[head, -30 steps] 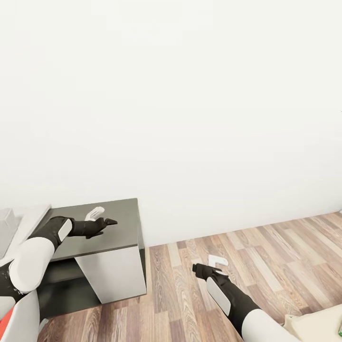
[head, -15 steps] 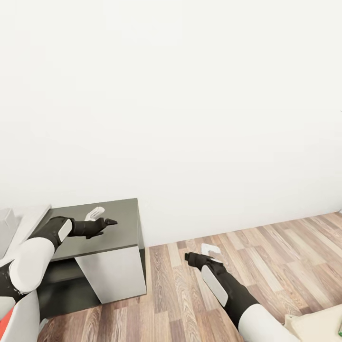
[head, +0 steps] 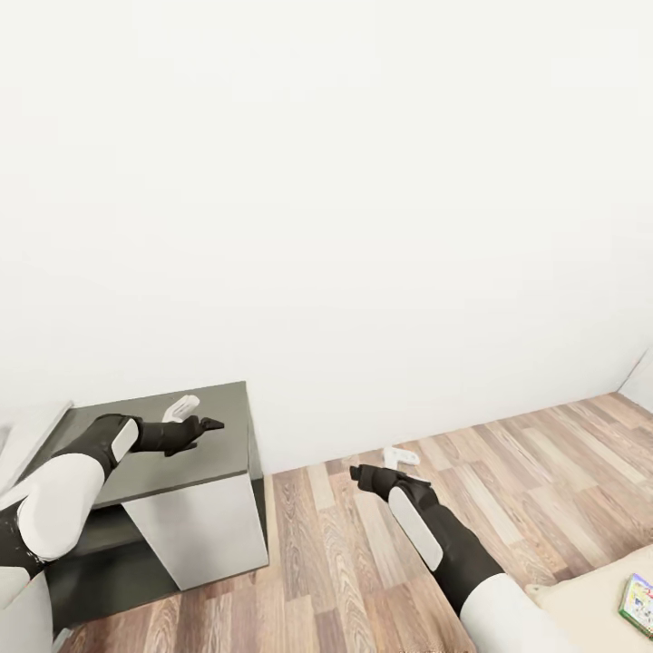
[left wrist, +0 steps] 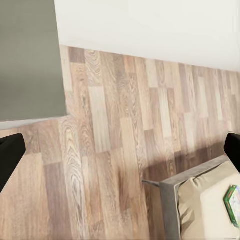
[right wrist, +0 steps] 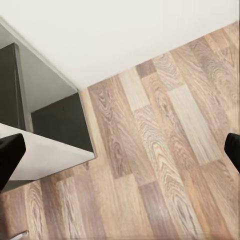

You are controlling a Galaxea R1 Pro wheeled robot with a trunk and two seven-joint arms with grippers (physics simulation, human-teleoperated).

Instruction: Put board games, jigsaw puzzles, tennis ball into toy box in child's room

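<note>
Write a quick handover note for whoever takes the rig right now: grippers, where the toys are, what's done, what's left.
Left gripper: open, empty, above the dark grey unit.
Right gripper: open, empty, over the wood floor.
A green-edged board game lies on the bed at the robot's right.
Nothing is in hand, and no toy box, table or other toys are in sight.
Left: fetch that game; find the rest.

Green-edged board game [head: 638,606] flat on bed [head: 589,594]
</note>
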